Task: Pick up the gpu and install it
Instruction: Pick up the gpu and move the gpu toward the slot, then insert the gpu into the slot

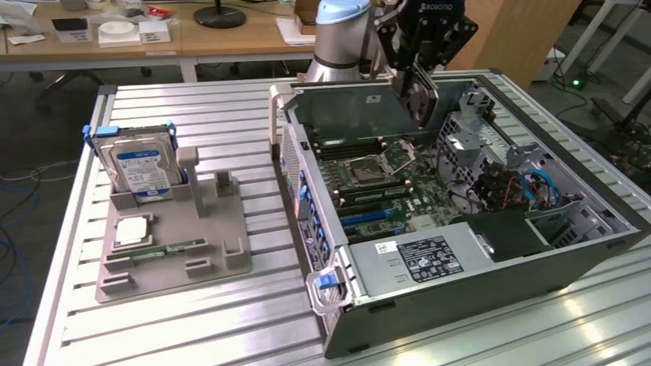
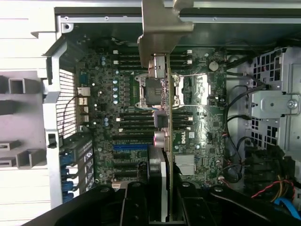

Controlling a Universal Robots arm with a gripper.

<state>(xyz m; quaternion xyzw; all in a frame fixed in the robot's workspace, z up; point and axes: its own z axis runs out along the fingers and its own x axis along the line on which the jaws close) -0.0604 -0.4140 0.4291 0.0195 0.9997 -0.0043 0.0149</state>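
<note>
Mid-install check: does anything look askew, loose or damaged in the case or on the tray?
Nothing stands out. The gripper holds the gpu with its edge toward the motherboard of the open case. The hard drive stands upright in the grey holder.

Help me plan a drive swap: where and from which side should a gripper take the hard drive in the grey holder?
Pinch the hard drive across its flat faces at the free top edge, coming from above: it stands on end, its lower end seated in the grey holder.
</note>
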